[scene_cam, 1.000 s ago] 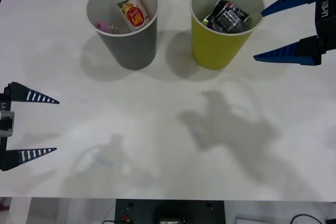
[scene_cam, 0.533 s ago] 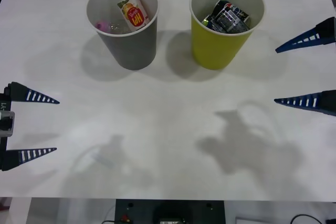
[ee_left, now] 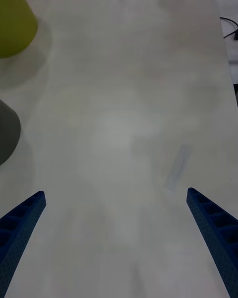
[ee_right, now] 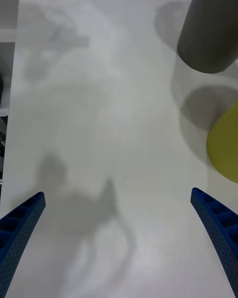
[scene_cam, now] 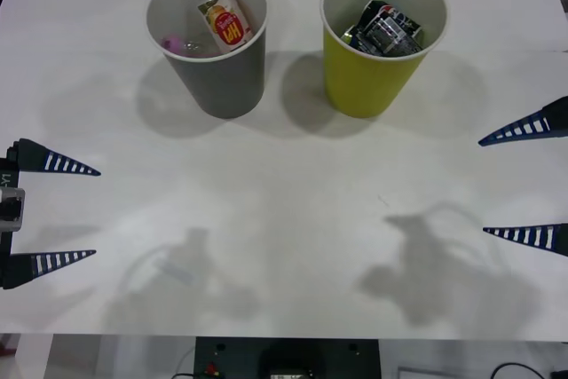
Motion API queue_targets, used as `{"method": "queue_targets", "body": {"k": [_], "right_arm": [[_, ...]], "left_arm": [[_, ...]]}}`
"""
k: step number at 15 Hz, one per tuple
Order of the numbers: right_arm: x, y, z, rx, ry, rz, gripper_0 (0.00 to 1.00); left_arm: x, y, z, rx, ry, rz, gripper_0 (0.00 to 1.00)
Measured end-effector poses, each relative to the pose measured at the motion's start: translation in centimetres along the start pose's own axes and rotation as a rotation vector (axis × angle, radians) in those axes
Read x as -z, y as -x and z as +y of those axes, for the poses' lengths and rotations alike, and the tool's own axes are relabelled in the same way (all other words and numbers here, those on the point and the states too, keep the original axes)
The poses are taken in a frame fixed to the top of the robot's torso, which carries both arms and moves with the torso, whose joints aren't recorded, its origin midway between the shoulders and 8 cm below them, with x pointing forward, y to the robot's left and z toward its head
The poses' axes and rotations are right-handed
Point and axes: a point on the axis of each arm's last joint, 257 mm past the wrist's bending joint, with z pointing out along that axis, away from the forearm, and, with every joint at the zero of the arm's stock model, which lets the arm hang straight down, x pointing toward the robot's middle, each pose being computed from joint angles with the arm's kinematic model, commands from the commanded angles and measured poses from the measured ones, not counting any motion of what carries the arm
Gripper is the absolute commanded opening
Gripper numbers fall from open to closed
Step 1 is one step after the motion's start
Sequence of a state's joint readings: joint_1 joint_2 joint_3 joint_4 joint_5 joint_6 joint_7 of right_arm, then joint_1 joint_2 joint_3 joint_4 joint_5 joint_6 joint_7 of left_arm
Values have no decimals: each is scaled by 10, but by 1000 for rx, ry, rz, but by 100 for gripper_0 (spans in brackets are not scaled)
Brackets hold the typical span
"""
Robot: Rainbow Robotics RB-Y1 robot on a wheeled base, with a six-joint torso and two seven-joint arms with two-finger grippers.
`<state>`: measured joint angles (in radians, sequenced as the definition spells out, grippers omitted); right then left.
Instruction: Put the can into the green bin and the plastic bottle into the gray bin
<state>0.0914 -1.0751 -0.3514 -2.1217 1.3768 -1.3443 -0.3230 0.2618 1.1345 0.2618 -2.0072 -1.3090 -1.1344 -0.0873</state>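
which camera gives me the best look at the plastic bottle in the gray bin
The front view: it looks down into the gray bin, where the plastic bottle leans with its red cap above the rim. In the wrist views, the gray bin's outer wall hides the bottle.

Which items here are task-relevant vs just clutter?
Task items:
- gray bin, holding the plastic bottle
- green bin, holding dark crushed cans
- right gripper and left gripper, both open and empty at the table's edges

Just lying about:
- pink-capped item in the gray bin
- white table
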Motion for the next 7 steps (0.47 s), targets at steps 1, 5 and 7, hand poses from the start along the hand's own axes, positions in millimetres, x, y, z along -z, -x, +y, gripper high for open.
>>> {"method": "queue_targets", "body": {"k": [1, 5, 7], "right_arm": [[-1, -2, 2, -2, 0, 0, 100], [-5, -4, 4, 5, -4, -5, 100], [-6, -4, 4, 9, -7, -7, 100]], "left_arm": [[0, 0, 0, 0, 0, 0, 98], [0, 0, 0, 0, 0, 0, 98], [0, 0, 0, 0, 0, 0, 98]]}}
